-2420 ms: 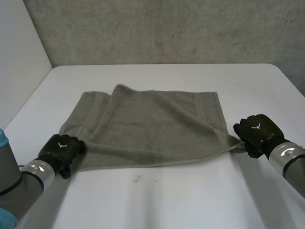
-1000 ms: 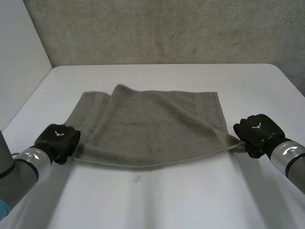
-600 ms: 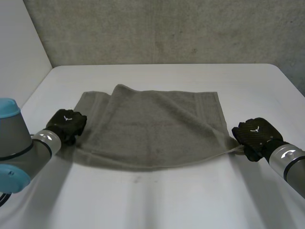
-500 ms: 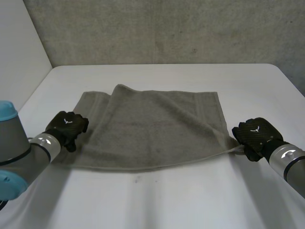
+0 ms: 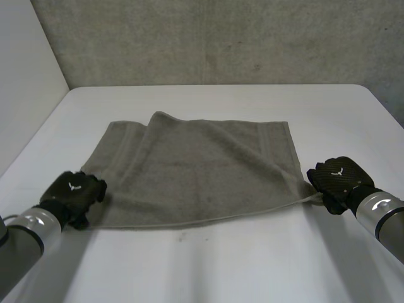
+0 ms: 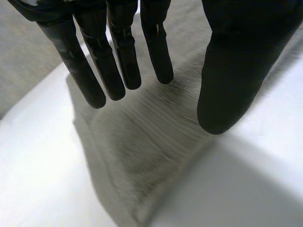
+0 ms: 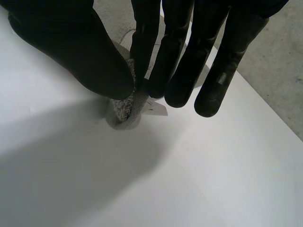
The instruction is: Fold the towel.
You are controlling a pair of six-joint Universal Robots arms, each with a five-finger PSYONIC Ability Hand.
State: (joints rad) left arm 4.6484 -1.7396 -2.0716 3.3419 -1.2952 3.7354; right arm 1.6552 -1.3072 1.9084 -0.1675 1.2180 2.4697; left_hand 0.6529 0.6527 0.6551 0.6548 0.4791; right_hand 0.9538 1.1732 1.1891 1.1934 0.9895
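Two near corners of the grey towel [image 5: 196, 170] on the desk [image 5: 221, 265] are attended. The left robot hand [image 5: 74, 189] is released, fingers straight and apart from the thumb, with one corner lying under its fingertips. The right robot hand [image 5: 338, 178] pinches the other corner between thumb and fingers.

1 grey towel [image 5: 196, 170] lies on 1 white table [image 5: 252, 265]. 1 left hand [image 5: 74, 194] sits at the towel's 9 o'clock and 1 right hand [image 5: 338, 180] at its 3 o'clock, 2 in all. 1 left arm [image 5: 25, 233] and 1 right arm [image 5: 382, 214] make 2. 1 small white tag [image 7: 156, 109] shows on the towel's corner.
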